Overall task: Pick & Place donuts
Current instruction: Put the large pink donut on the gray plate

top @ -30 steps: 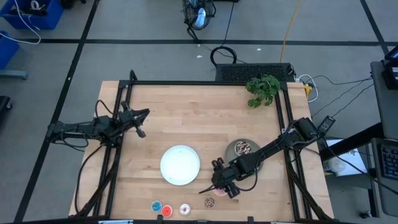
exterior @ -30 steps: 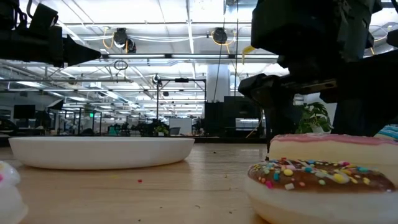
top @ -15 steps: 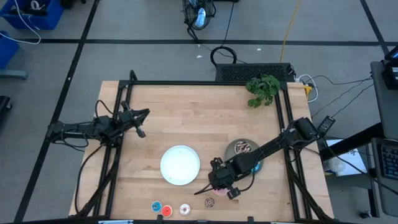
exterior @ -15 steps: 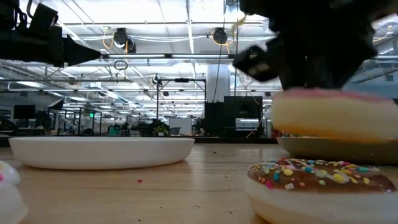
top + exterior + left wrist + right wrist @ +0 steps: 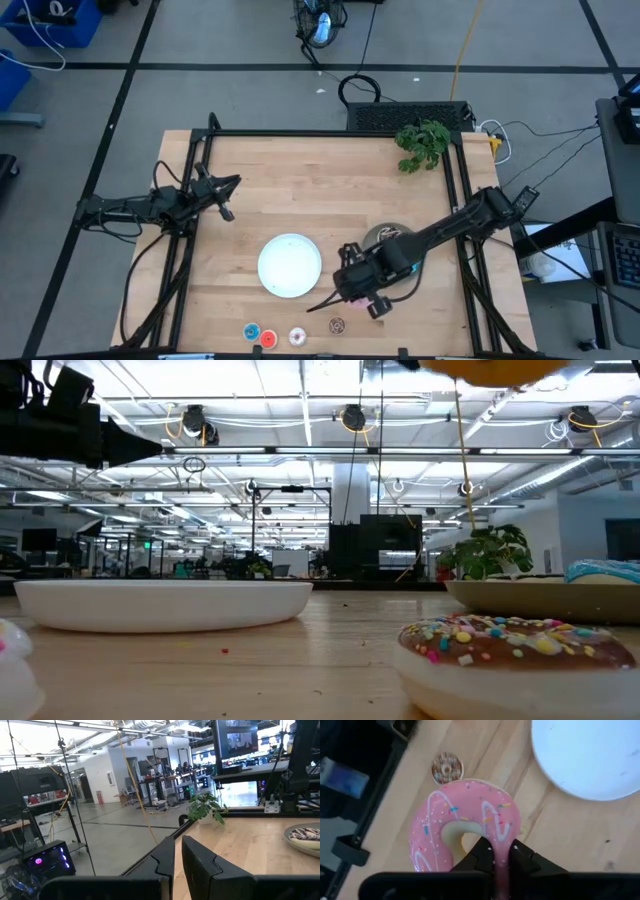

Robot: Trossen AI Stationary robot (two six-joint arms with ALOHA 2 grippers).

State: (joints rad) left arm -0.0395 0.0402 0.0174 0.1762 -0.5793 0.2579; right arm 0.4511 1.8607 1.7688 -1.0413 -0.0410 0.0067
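Currently the right gripper is clamped on the rim of the pink donut, one finger through the hole, one outside. The donut is held off the table; in the low view only its underside shows at the top edge. From above, the gripper sits just beside the white plate, between it and the grey plate.

Other donuts:
- chocolate-sprinkled one on the table near the front edge, below the gripper
- small blue, red and white ones in a row at the front edge
- blue one lying on the grey plate

Left gripper is parked over the table's left side, fingers near closed, holding nothing.

Risks, my read:
- Grip is on one thin section of the ring. The donut hangs off-centre, so a fast swing could twist it out of the fingers.
- If the white plate is the target, a release near the rim could let the donut tip or roll off onto the wood.
- Dropping low on the way risks clipping the chocolate-sprinkled donut.
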